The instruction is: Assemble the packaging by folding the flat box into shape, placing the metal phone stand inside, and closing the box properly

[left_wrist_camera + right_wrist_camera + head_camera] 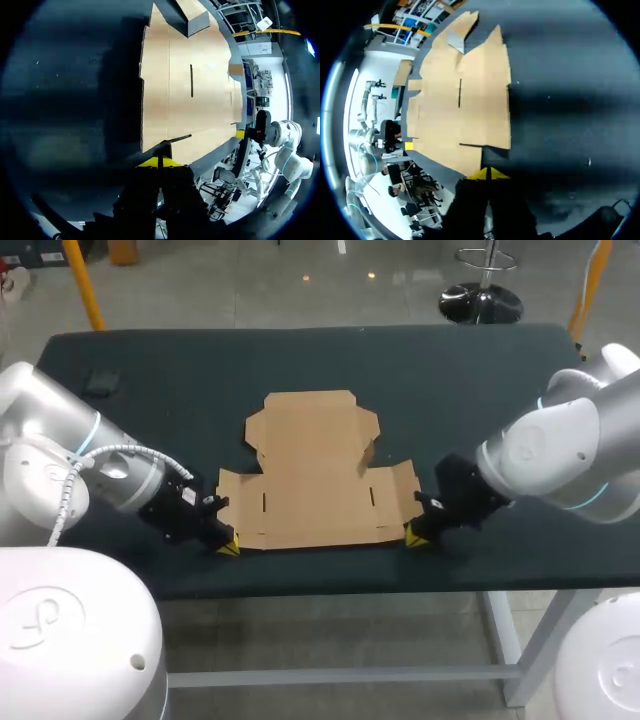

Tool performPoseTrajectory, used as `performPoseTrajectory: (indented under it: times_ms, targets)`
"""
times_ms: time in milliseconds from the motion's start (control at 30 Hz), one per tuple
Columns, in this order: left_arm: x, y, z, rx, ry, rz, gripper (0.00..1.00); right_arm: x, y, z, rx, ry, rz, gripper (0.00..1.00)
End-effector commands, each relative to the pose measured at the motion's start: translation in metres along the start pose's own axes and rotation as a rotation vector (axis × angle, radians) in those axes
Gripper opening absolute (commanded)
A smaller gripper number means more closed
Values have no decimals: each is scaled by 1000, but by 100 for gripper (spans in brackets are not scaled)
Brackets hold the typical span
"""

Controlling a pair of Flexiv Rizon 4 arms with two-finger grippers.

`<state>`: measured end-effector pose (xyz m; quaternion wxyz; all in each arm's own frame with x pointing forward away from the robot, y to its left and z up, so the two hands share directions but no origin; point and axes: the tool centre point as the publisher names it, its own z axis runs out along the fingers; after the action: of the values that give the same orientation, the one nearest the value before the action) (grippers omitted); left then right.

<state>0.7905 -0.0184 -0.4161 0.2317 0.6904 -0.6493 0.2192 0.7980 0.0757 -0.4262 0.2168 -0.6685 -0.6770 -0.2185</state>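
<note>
- At the near edge of the dark table [480,370], the left gripper [228,546] sits low at the near-left corner of the flat box [315,480]. In the left wrist view its two yellow tips are pressed together with nothing between them, just beside the cardboard edge.
- Along the same edge, the right gripper [415,538] sits low at the box's near-right corner. Its yellow tips are likewise closed on nothing, just beside the cardboard.
- Between the two grippers, the box lies unfolded on the tabletop. It is brown cardboard, with its wide panel and side flaps nearer and a narrower tabbed panel farther; two short slits mark the wide panel.
- Toward the far left of the table, a small dark object [100,383] lies well apart from the box; its kind cannot be told.
</note>
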Motion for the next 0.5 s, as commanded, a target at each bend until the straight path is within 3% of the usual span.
performPoseTrajectory:
  times_ms: [33,500]
  targets:
    - [-1,1,3,-2,-6,0,0,1,2,2,0,16,-1,0]
    - [3,-1,4,-11,-27,7,0,9,6,-1,-14,37,-13,0]
